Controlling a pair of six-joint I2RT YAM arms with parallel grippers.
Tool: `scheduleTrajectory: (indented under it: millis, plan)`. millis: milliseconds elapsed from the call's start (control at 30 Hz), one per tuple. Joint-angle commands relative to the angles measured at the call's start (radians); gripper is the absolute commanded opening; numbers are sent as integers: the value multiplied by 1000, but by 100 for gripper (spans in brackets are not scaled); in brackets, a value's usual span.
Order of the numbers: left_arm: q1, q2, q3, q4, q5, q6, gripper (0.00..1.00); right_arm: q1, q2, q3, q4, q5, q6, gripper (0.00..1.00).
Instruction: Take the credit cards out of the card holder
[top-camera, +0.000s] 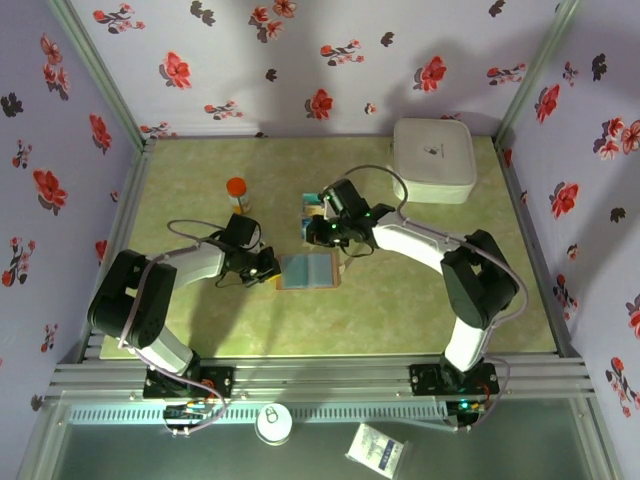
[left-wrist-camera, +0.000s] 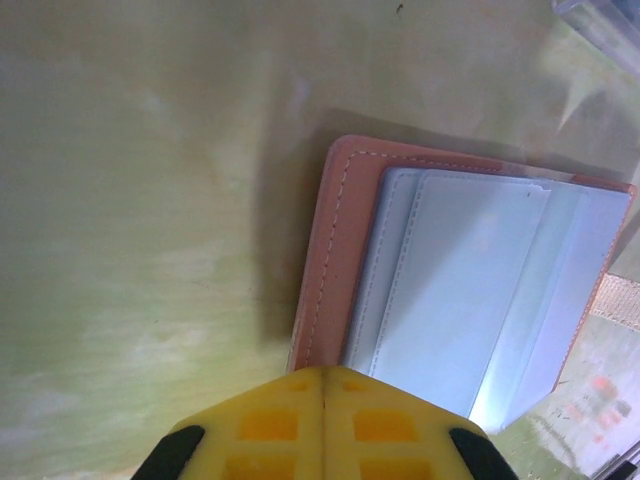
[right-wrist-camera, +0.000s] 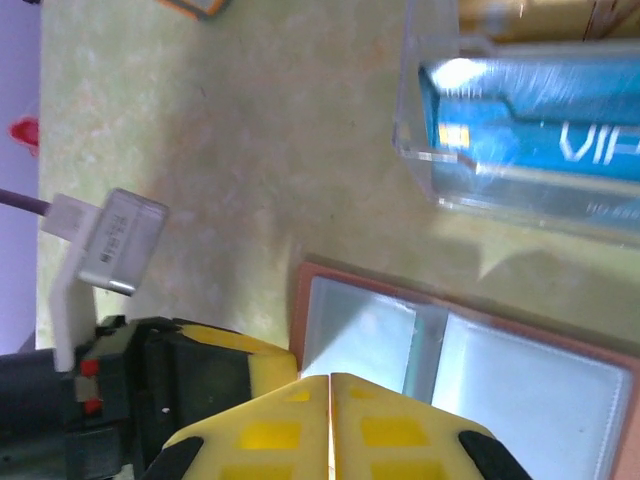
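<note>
An open card holder (top-camera: 308, 270) lies flat at the centre of the mottled yellow-green table (top-camera: 400, 310), between two robot arms seen from above. In the left wrist view the holder (left-wrist-camera: 460, 290) shows a tan-brown leather border with a line of pale stitching and rounded corners. It frames smooth, glossy blue-grey pockets that catch the light.

The left gripper (top-camera: 268, 268) sits at the holder's left edge. Its blocky yellow fingers (left-wrist-camera: 260, 430), moulded with square recesses, are pressed together at the bottom of that frame, with the holder's leather edge between them.

The right gripper (top-camera: 322, 235) is just above the holder's upper edge. Its matching yellow fingers (right-wrist-camera: 260, 430) are slightly open and grip nothing. They show at the bottom of the right wrist view, over the leather corner (right-wrist-camera: 300, 290).

In the upper right of that view, a shiny blue card (right-wrist-camera: 540, 140) with white lettering rests inside a clear tray (right-wrist-camera: 420, 150) of hard, transparent plastic, close to the holder. From above the tray (top-camera: 315, 205) stands just beyond the holder.

An orange-capped bottle (top-camera: 237, 193) stands upright left of centre. A white, rounded rectangular case (top-camera: 434, 158) sits in the upper right corner of the table.
</note>
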Motion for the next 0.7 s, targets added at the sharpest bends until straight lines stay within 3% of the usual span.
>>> scheduleTrajectory:
  millis: [0,167,667]
  plan:
    - [-6,-9,18,-37,-15,22,0,34,42,-39,41,-21,113,14]
    - [-6,-17,28,-72,-37,32,0,71,88,-36,77,-32,164,20]
    - [-6,-2,27,-80,-48,41,0,102,183,12,34,-53,171,23]
